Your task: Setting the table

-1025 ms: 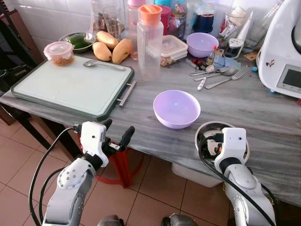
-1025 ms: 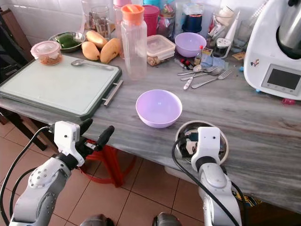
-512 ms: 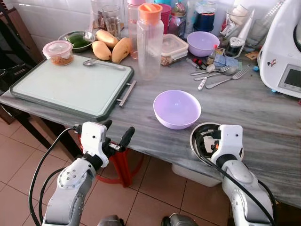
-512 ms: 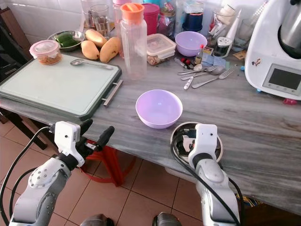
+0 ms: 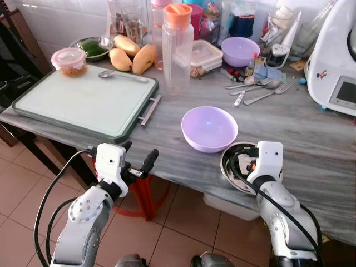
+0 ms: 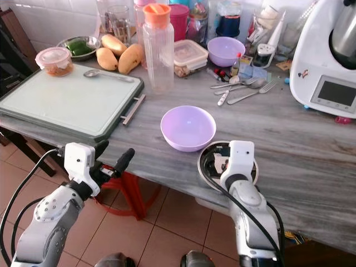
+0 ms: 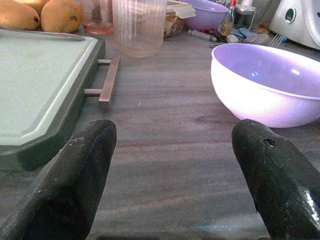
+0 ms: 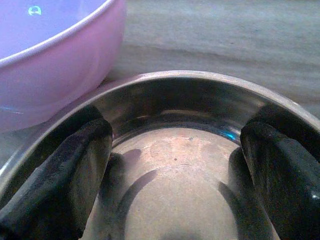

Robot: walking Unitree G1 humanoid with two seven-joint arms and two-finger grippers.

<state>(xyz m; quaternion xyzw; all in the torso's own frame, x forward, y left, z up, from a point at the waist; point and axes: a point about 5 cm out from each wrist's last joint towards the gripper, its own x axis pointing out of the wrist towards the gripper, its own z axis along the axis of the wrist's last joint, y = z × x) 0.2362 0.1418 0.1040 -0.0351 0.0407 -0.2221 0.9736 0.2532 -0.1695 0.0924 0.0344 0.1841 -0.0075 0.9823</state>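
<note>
Grey marbled stone surface (image 5: 311, 139), smooth, so the steel bowl (image 8: 180, 165) can skid: keep it level, move slowly, clear the lilac plastic bowl (image 5: 209, 128) just beyond the jaws. Right gripper (image 8: 175, 165) jaws spread inside the shiny round steel bowl, fingers against its wall. Left gripper (image 7: 172, 165) released, holding nothing, at the surface edge.

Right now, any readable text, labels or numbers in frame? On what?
None legible.
White kitchen machine: a grey display panel and a small mark on its side, both too blurred to read.
Small bottles and jars at the back: labels too small to read.
</note>
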